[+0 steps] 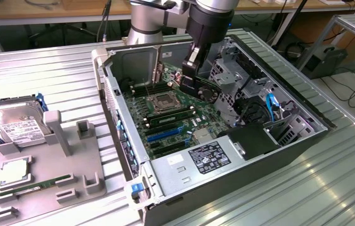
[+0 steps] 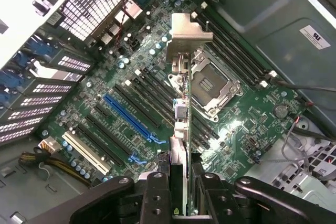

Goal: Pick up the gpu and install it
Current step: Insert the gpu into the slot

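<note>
My gripper [image 1: 192, 66] hangs inside the open computer case [image 1: 303, 127], shut on the gpu [image 1: 203, 88], a thin dark card with a black round fan. The card is held edge-down above the green motherboard [image 1: 171, 120], off the board. In the wrist view the gpu [image 2: 181, 103] runs edge-on away from my gripper [image 2: 181, 187]. Its silver end bracket [image 2: 190, 31] is at the far end. The black fingers [image 2: 156, 195] clamp it from both sides. Below lie a blue expansion slot [image 2: 131, 118], black slots and the processor socket [image 2: 212, 85].
A silver power supply [image 1: 207, 155] and drive cages [image 1: 240, 80] crowd the case. On the exterior view's left stand a grey fixture [image 1: 58, 160] holding a green memory stick [image 1: 36, 186], and a hard drive [image 1: 15, 125]. Cables [image 2: 315, 145] lie beside the board.
</note>
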Tool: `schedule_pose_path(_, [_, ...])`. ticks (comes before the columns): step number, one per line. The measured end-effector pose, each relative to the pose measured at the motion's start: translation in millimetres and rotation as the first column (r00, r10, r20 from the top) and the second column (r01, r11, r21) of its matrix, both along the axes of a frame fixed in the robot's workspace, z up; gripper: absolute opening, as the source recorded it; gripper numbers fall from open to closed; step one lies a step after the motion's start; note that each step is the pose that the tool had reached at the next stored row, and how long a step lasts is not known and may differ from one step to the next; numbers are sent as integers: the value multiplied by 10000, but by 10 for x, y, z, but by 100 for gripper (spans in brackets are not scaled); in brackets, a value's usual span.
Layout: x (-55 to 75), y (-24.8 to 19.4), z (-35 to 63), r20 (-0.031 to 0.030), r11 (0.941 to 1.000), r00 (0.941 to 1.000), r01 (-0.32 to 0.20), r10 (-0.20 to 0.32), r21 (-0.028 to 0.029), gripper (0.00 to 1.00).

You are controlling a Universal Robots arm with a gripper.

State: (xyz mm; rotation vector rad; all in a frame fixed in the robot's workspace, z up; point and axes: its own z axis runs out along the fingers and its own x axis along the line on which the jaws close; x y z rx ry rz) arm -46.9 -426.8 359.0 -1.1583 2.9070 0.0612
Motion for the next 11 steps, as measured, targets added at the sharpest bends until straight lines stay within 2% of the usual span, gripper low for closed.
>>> schedule_pose_path(11, [0,0,0,0,9991,9991,-426,426,1,26])
